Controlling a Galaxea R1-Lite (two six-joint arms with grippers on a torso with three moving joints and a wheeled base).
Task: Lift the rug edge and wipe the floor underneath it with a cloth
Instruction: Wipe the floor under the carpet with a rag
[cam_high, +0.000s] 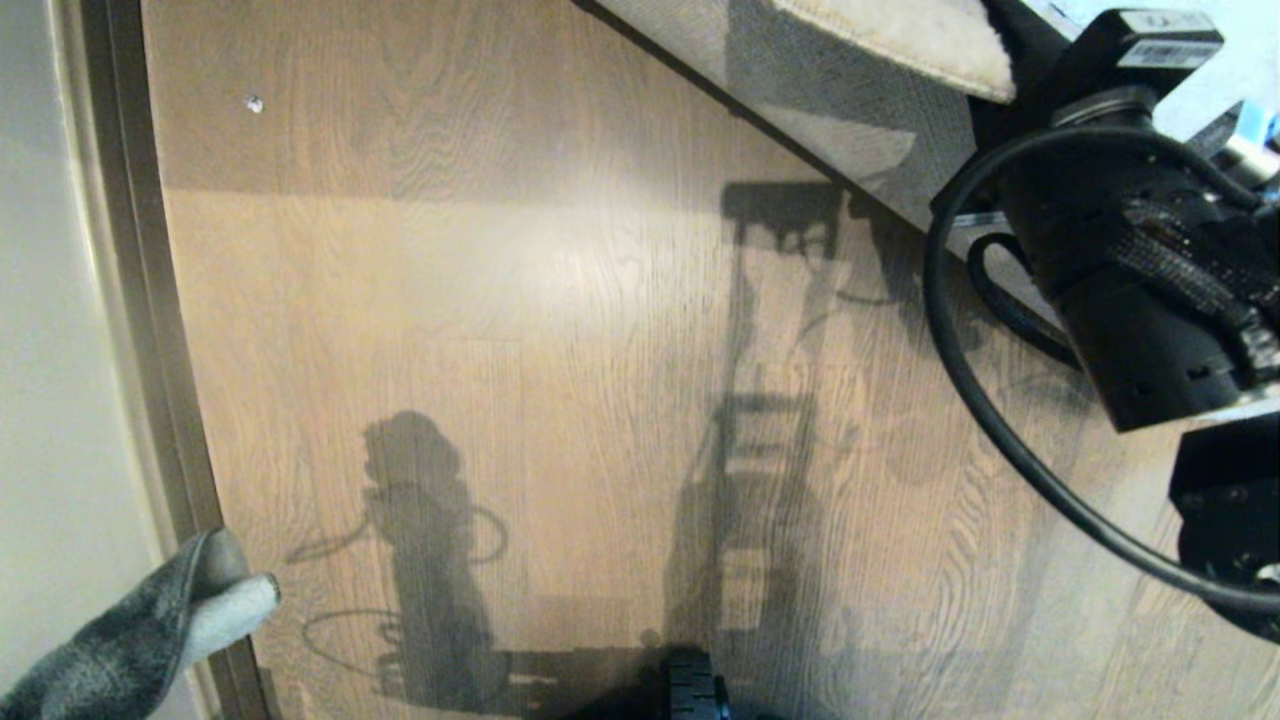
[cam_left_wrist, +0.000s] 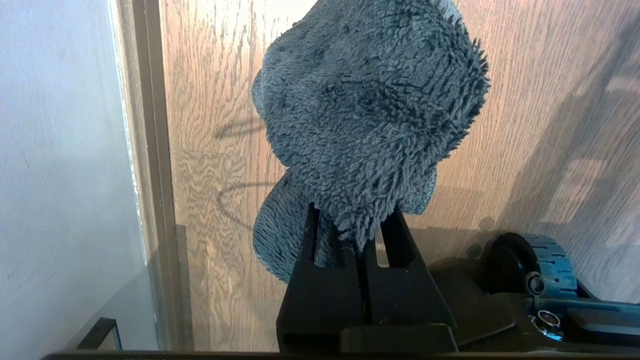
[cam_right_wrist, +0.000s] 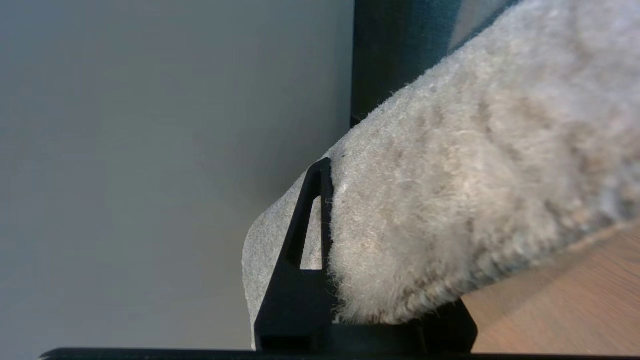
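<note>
At the far left, my left tool (cam_left_wrist: 352, 235) is clenched on the small dark grey fuzzy cloth (cam_left_wrist: 370, 100), whose lighter grey inner side (cam_high: 225, 605) shows at its fold in the head view. The cloth bunches out past the fingertips and hangs above the warm brown wood-grain plank floor (cam_high: 560, 330), not touching it. Just beside this tool, on its outer side, the dark skirting strip (cam_high: 150, 300) runs along the pale wall (cam_high: 50, 300). Inward of the tool, a black ridged wheel (cam_left_wrist: 542, 260) of my base sits on the floor.

Between my two tools the planks lie bare, crossed by shadows of my arms.

At the right, my right tool (cam_right_wrist: 350, 280) grasps the pale grey-beige low-pile rug edge (cam_right_wrist: 450, 210), pinched between its black fingers (cam_right_wrist: 305, 235) and held up clear of the floor. In the head view, the lifted edge (cam_high: 900, 40) shows beyond my right arm's black wrist (cam_high: 1130, 300), which is looped by a black cable (cam_high: 960, 370).
</note>
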